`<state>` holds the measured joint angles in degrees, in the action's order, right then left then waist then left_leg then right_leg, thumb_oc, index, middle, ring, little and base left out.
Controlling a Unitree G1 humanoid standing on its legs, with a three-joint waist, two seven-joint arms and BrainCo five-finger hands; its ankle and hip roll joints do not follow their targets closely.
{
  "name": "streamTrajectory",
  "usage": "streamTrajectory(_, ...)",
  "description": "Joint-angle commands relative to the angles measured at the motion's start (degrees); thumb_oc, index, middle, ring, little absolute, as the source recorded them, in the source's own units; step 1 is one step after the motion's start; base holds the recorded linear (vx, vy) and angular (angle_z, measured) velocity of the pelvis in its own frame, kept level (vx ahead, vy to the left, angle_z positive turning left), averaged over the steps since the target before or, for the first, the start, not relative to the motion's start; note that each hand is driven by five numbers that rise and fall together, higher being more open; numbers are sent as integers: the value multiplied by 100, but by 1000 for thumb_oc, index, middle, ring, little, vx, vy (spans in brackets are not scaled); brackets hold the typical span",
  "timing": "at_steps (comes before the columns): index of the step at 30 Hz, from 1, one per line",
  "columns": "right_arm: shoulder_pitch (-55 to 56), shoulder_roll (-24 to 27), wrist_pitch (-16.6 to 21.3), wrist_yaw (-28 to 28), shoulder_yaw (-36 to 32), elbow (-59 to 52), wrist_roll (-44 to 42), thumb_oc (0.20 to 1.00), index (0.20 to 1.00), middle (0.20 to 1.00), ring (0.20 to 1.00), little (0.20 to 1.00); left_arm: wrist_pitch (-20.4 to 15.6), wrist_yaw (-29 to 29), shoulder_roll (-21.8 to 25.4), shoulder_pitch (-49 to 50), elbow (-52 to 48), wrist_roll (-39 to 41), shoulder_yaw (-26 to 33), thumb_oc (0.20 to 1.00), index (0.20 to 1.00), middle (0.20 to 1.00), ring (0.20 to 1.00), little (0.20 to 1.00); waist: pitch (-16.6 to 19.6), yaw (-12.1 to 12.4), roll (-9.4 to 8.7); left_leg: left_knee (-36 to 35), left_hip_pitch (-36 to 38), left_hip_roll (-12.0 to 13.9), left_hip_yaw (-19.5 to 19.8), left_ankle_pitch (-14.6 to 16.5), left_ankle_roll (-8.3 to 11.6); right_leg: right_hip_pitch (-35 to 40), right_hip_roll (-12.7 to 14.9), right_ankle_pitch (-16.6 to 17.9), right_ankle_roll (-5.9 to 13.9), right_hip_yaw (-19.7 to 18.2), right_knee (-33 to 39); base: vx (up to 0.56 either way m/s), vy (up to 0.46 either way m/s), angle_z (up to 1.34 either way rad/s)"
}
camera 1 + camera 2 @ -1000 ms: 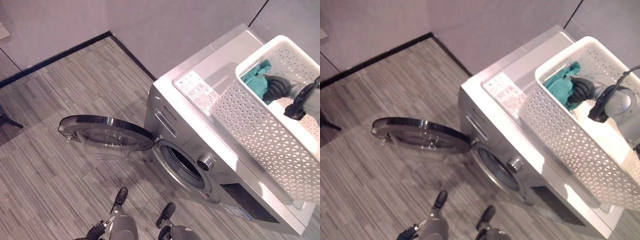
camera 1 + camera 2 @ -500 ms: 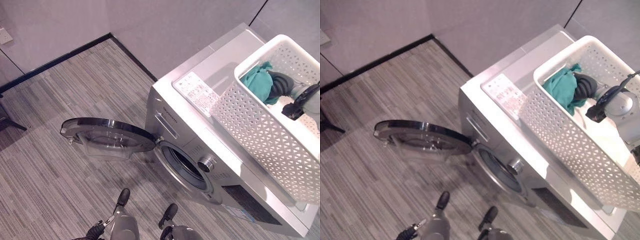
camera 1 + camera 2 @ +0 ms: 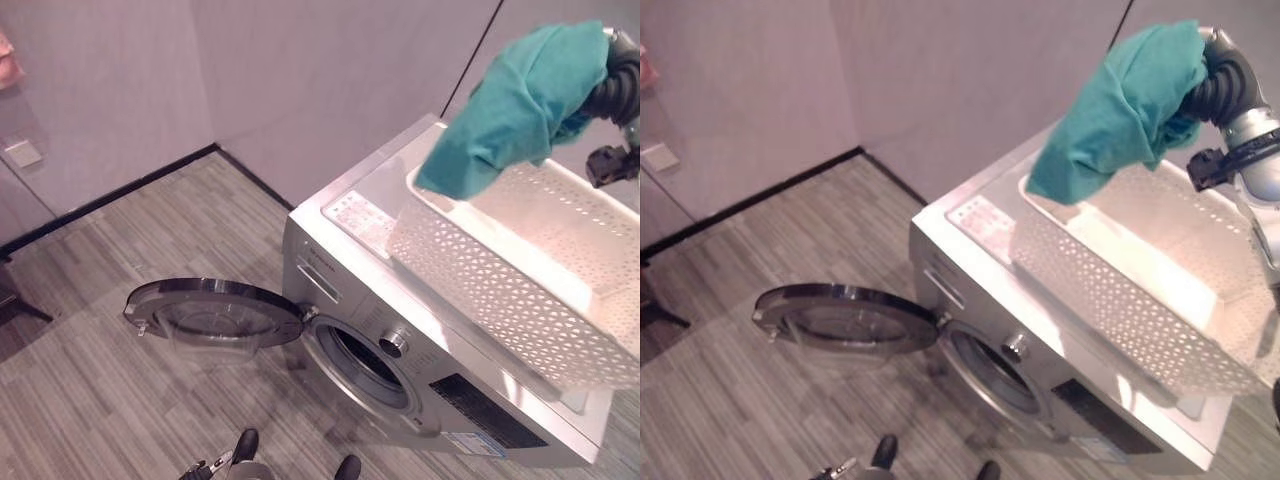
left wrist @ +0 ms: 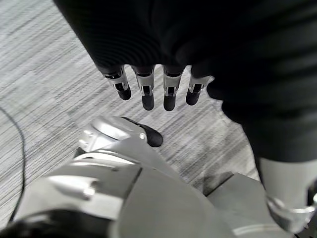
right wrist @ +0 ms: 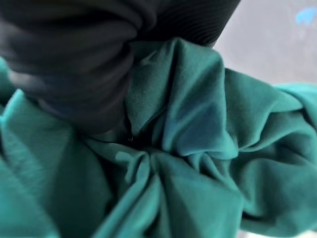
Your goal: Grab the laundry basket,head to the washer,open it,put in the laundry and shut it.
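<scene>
— Hanging from our right hand (image 3: 1215,85) is the teal garment (image 3: 1120,110), bunched where the fingers are clenched into it and draping loose above the white laundry basket (image 3: 520,290), which sits on top of the washing machine (image 3: 400,330). Does that hold look safe to us?

— We judge so: the cloth is light and limp, so a fistful gathered mid-fabric, as the right wrist view shows, should carry it. It will sag and swing, though, and a trailing corner could catch on the basket's perforated rim.

— And the target?

— The washer door (image 3: 215,312) stands wide open beside the drum opening (image 3: 365,355), low on the front. Our left hand (image 4: 153,84) hangs down by the floor, fingers relaxed and straight, holding nothing.
</scene>
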<state>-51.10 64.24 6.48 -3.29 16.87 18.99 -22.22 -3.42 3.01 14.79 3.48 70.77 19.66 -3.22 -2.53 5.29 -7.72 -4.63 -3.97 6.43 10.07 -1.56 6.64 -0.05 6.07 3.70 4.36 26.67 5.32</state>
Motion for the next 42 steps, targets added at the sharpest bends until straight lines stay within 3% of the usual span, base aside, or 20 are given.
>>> streamTrajectory(1,-808,-199,233,-549,-163,299,98,200,200,200,200,200,-83,-141,120,-196,418,-96,-262,1000,1000,1000,1000,1000,277,87,-195,-16,311,35,-456,369,-372,189,188,-330,282,-544,-85,14,25,-15)
streamTrajectory(8,-1837,-424,200,-1126,201,1202,213,200,200,200,200,200,-230,-302,176,-385,-207,43,-767,1000,1000,1000,1000,1000,330,30,-117,13,531,-18,-559,470,-431,289,191,-374,276,-676,-179,13,37,-7)
streamTrajectory(15,-2007,-51,23,-1539,102,1347,837,200,200,200,200,200,-239,-349,107,-462,-506,49,-924,1000,1000,1000,1000,1000,379,-121,-25,27,699,-107,-682,588,-519,317,228,-341,321,-816,-224,12,59,-13)
streamTrajectory(20,-1025,432,-146,-1874,-775,585,1832,200,200,200,200,200,-207,-281,-94,-367,-438,-57,-766,1000,1000,1000,1000,1000,386,-328,140,103,842,-224,-869,751,-648,266,295,-267,398,-1048,-291,1,68,-19)
streamTrajectory(29,1370,565,-434,-1818,-2803,-811,2873,200,200,200,200,200,-110,-92,-240,-252,128,-272,-285,1000,1000,1000,1000,1000,402,-570,283,151,1004,-457,-1217,910,-831,119,469,-79,546,-1429,-330,-17,91,-34)
streamTrajectory(34,2534,288,-532,-1596,-3620,-1223,3087,200,200,200,200,200,-82,3,-247,-202,338,-412,-70,1000,1000,1000,1000,1000,383,-687,325,126,1060,-582,-1368,957,-924,31,581,37,634,-1574,-367,-25,81,-29)
streamTrajectory(37,3707,-40,-580,-1431,-4465,-1541,3174,200,200,200,200,200,-57,83,-211,-174,505,-528,236,1000,1000,1000,1000,1000,321,-872,362,79,1110,-701,-1497,977,-1005,-74,694,149,711,-1697,-419,-32,91,-18)
streamTrajectory(39,3822,-68,-580,-1419,-4575,-1589,3171,200,200,200,200,200,-61,85,-192,-179,510,-532,200,1000,1000,1000,1000,1000,322,-830,341,73,1116,-708,-1500,973,-1010,-73,700,150,715,-1702,-419,-18,47,-23)
streamTrajectory(40,4461,-270,-610,-1355,-5076,-1719,3184,200,200,200,200,200,-53,120,-159,-181,555,-503,379,1000,1000,1000,1000,1000,305,-922,347,38,1132,-746,-1550,970,-1030,-108,740,203,748,-1719,-417,-24,58,-20)
streamTrajectory(42,5081,-605,-641,-1251,-5436,-1835,3216,200,200,200,200,200,-49,155,-151,-164,562,-504,528,1000,1000,1000,1000,1000,283,-1004,354,21,1134,-768,-1592,977,-1053,-138,779,235,771,-1724,-414,-17,53,-6)
